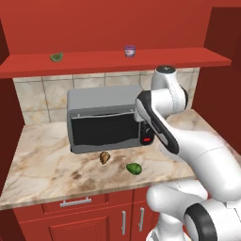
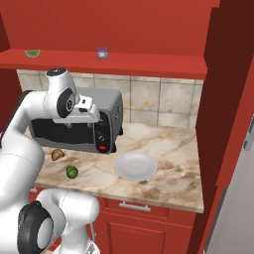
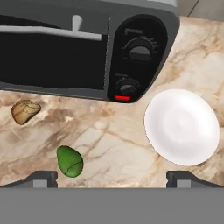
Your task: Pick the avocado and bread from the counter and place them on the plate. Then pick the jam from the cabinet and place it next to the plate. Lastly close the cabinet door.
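So the claw (image 3: 112,178) is open wide, w/ nothing between its two dark tips. It hangs up over the counter (image 3: 113,140) and looks down at it.

The avocado (image 3: 70,161) lies on the counter, dark green and shiny, just above the left tip in the hand view. The bread (image 3: 25,111) lies near it, a small tan lump, right by the front of the toaster oven (image 3: 87,48). The two don't touch. In the left base view the bread (image 1: 104,157) sits just under the oven's bottom edge and the avocado (image 1: 134,168) is a bit closer to the counter edge.

The plate (image 3: 182,127) is round and pale, w/ nothing on it. It sits on the counter to the right of the oven's knob side, close to the corner w/ the red light. In the right base view the plate (image 2: 136,165) is well apart from the avocado (image 2: 72,171) and the bread (image 2: 57,154).

The jam (image 1: 130,51) is up on the red shelf of the cabinet (image 1: 117,62), a small purple jar w/ a pale label. A pale green wedge (image 1: 57,57) sits on the same shelf, far to the left of the jar. The cabinet is open; one door (image 2: 230,99) stands out at the right side.
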